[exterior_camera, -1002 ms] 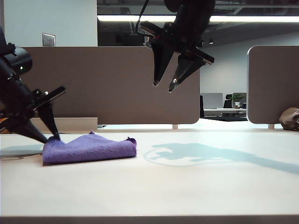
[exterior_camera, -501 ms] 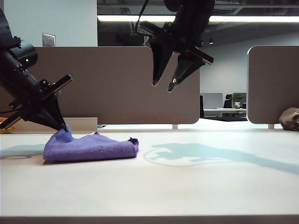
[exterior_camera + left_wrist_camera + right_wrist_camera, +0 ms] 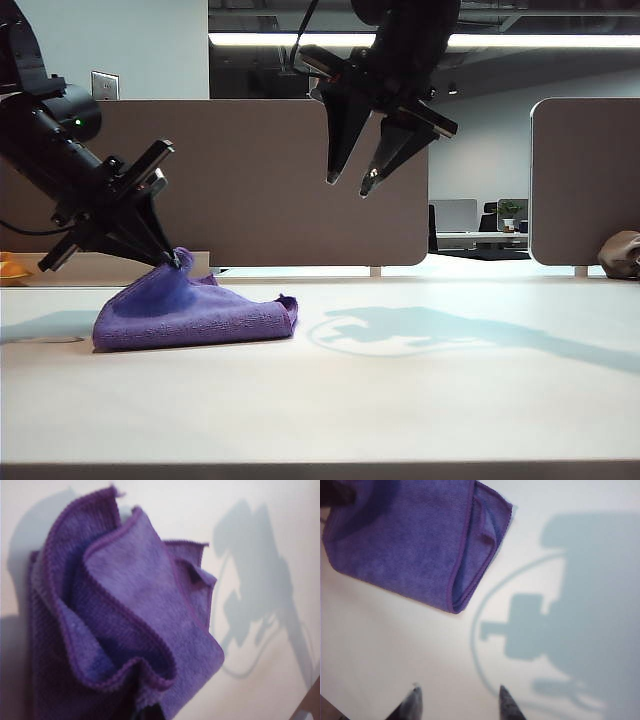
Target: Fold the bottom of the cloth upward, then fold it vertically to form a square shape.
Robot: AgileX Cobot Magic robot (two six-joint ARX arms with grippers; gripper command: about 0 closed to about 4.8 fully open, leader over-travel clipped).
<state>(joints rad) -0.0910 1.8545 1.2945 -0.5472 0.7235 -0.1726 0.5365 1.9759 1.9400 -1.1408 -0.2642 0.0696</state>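
The left pincer (image 3: 178, 262) pinched the soft, light purple towel (image 3: 200, 315) at its hemmed corner; the right pincer (image 3: 350, 182) hung open above.

Bright overhead strip light (image 3: 330, 40), soft arm shadows on table (image 3: 400, 400); left wrist view blurry.

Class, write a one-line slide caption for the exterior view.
Left tool pinches the purple cloth and lifts its edge; right tool hangs open above.
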